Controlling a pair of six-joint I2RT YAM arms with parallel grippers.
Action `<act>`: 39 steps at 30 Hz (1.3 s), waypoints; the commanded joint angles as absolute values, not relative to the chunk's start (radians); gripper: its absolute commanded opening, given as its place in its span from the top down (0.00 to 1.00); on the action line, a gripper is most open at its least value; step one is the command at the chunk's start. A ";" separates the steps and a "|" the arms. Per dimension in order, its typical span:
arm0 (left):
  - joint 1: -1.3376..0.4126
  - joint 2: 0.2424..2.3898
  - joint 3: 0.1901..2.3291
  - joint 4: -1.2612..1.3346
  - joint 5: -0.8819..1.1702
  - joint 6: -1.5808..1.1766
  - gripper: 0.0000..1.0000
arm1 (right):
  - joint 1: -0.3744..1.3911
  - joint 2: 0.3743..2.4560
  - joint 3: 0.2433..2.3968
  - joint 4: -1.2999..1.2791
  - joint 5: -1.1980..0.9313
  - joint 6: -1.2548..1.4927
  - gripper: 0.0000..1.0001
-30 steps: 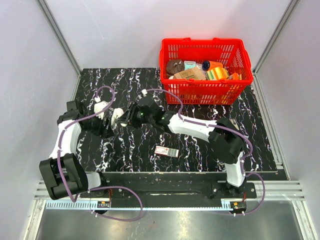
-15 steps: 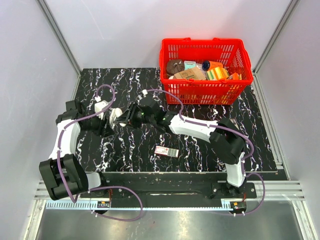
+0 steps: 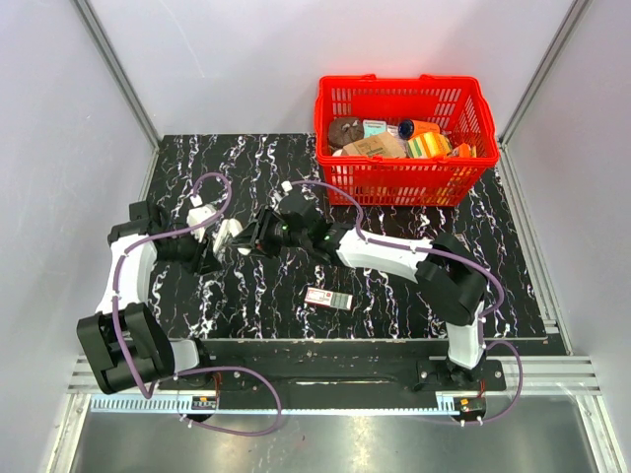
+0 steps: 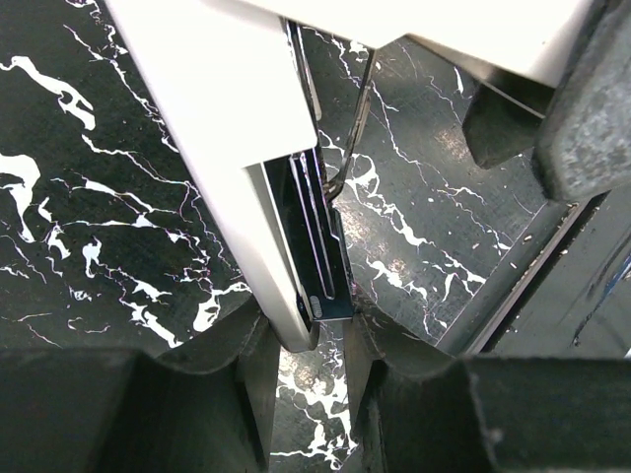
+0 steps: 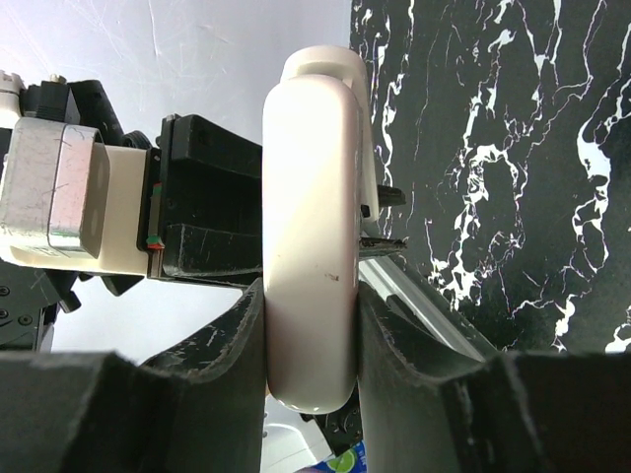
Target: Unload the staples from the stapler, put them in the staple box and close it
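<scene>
Stapler [image 3: 228, 236] has drifted toward 7 o'clock, hinged open.
Left gripper [image 4: 306, 367] clamps the magazine [image 4: 314, 258], right gripper [image 5: 311, 340] the cover [image 5: 310, 227] (unloading probably still pending).

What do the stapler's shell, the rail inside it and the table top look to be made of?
The stapler shell looks like smooth cream plastic: soft even sheen, rounded moulded edges. The rail inside it seems metal, likely steel: thin, dark, reflective strips. The table top is glossy black with white veins, marble-look; real stone or printed laminate, I cannot tell.
</scene>
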State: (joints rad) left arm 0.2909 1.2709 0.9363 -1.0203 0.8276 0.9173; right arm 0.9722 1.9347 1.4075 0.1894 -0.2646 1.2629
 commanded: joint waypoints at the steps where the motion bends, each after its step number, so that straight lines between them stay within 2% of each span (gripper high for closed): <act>1: 0.293 1.226 0.985 -1.097 0.885 1.014 0.83 | 0.946 1.867 1.394 0.232 -0.275 1.252 1.00; 8: 0.291 1.137 0.959 -1.076 0.813 1.054 0.81 | 0.913 1.871 1.411 0.209 -0.346 1.178 1.00; 18: 0.279 0.934 0.818 -0.738 0.591 1.088 0.80 | 0.899 1.896 1.468 0.081 -0.482 0.928 1.00; 24: 0.175 0.881 0.721 -0.580 0.474 1.101 0.76 | 0.899 1.933 1.499 0.081 -0.508 0.884 1.00; 28: 0.085 0.882 0.696 -0.581 0.433 1.056 0.70 | 0.899 1.957 1.532 0.094 -0.497 0.894 1.00; 32: 0.057 0.905 0.716 -0.638 0.477 0.986 0.61 | 0.899 1.968 1.546 0.110 -0.482 0.907 1.00; 39: 0.057 0.908 0.726 -0.669 0.476 0.965 0.60 | 0.897 1.948 1.528 0.107 -0.457 0.900 1.00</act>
